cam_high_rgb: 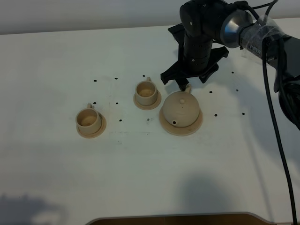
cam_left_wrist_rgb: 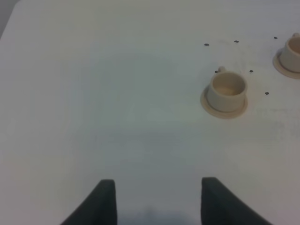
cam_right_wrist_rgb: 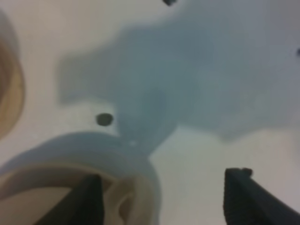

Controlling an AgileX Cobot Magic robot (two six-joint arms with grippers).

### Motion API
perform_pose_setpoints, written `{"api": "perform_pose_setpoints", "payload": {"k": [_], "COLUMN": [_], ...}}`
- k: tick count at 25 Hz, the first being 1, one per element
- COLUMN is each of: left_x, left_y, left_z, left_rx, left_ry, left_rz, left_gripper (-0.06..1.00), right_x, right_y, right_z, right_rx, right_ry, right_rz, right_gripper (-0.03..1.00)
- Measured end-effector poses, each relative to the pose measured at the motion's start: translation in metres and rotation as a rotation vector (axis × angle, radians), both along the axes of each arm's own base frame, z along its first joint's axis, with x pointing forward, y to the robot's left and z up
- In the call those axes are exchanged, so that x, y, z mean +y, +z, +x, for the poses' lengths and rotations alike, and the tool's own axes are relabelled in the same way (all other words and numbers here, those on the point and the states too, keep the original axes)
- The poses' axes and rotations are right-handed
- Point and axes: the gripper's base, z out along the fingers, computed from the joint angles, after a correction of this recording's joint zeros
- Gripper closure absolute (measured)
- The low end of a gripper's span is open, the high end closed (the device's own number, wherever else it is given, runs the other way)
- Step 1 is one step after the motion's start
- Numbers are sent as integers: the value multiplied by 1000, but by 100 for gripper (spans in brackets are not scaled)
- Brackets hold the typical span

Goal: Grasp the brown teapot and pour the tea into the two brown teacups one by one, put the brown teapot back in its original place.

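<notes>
Right fingers (cam_right_wrist_rgb: pixel 91 201): spread wide, nothing clamped. Just inside one of them sits a pale blurred curve; I judge it to be the loop handle (cam_high_rgb: pixel 187 87) of the brown teapot (cam_high_rgb: pixel 180 110). The other finger has only bare bench (cam_high_rgb: pixel 140 178) beside it, so the handle is off-centre in the gap. From the high view I cannot tell whether that finger touches the handle or hangs just above it.

The pot sits directly under these fingers, upright and lidded, on its wide saucer (cam_high_rgb: pixel 164 125), its original place. I approach from the handle side because the handle is the only part narrow enough to pinch, and holding there leaves the spout free to tip.

Just beside the pot, away from my right arm, stands the nearer teacup (cam_high_rgb: pixel 146 93) on its small saucer. The farther teacup (cam_high_rgb: pixel 89 119) is well apart beyond it. Both are upright with mouths clear, ready to receive. Pouring not yet begun.

Left fingers (cam_left_wrist_rgb: pixel 105 201): also released, holding nothing, over blank bench, well clear of the cups.

Hard to make out:
- The right wrist view is badly out of focus.
- My wrist covers part of the handle from above.
- The left wrist view cuts off the second cup at its edge.
- Cup contents unreadable.
</notes>
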Motion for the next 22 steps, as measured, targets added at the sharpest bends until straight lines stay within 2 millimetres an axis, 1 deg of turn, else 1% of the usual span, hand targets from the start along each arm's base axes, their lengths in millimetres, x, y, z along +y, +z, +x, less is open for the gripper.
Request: {"api": "perform_pose_setpoints", "payload": {"k": [6,22], "left_x": [0,0], "left_y": [0,0], "left_z": [0,0], "left_rx": [0,0], "left_ry": [0,-1], "left_rz": [0,1], "left_gripper": [49,49], "right_x": [-4,-6], "right_y": [0,2], "right_z": [-1,-4], "right_rx": [11,18], "right_ry": [-11,-29], "right_rz": [-45,-48], "right_gripper": [41,41]}}
